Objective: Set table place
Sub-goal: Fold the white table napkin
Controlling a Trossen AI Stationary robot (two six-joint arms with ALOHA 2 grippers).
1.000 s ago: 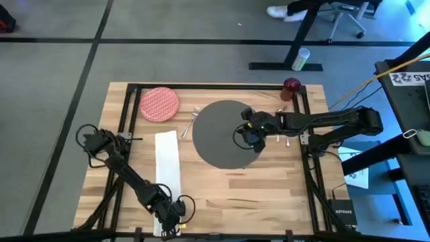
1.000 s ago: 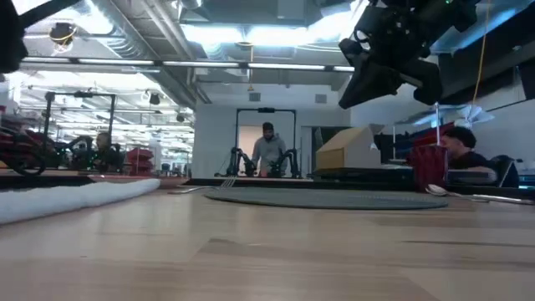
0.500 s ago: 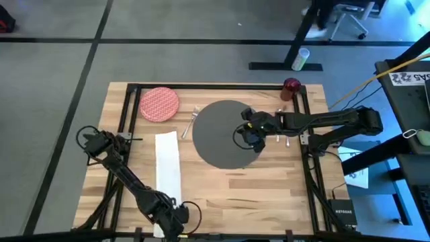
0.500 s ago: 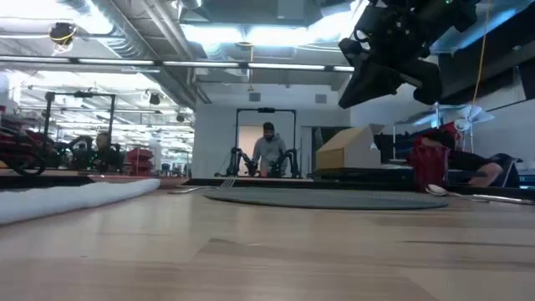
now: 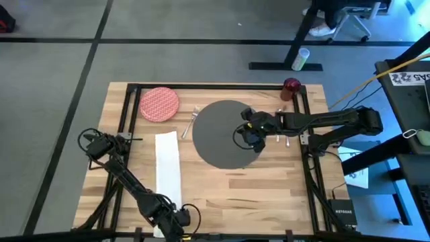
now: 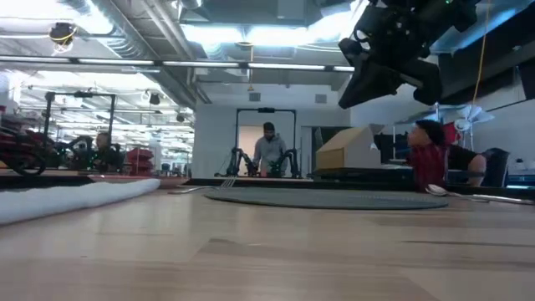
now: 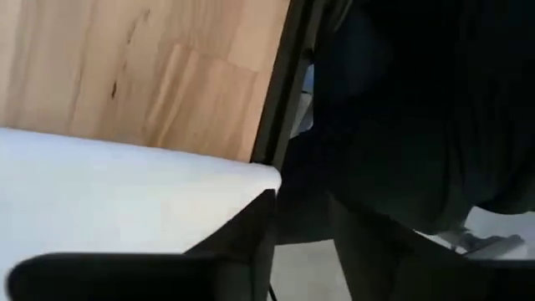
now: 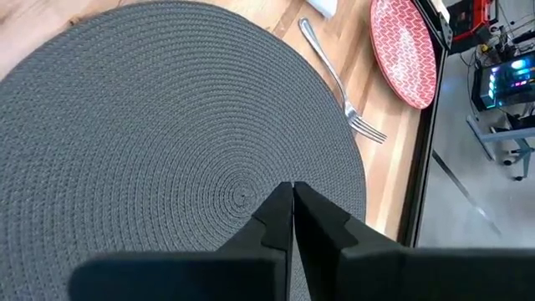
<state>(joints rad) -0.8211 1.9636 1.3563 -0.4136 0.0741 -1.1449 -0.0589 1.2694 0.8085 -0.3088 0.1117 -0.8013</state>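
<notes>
right hand point(image 8: 292, 194) hovers pinched shut, empty, over the mat point(image 5: 225, 134); fetch the plate point(image 5: 159, 104), centring it.

One table point(image 5: 222, 191). One round grey mat point(image 5: 218, 138). One red plate point(image 5: 159, 104) near the far left corner. One white napkin point(image 5: 167, 168). One fork point(image 5: 190, 121). One small red cup point(image 5: 291, 85) at the far right corner. Two robot arms.
</notes>
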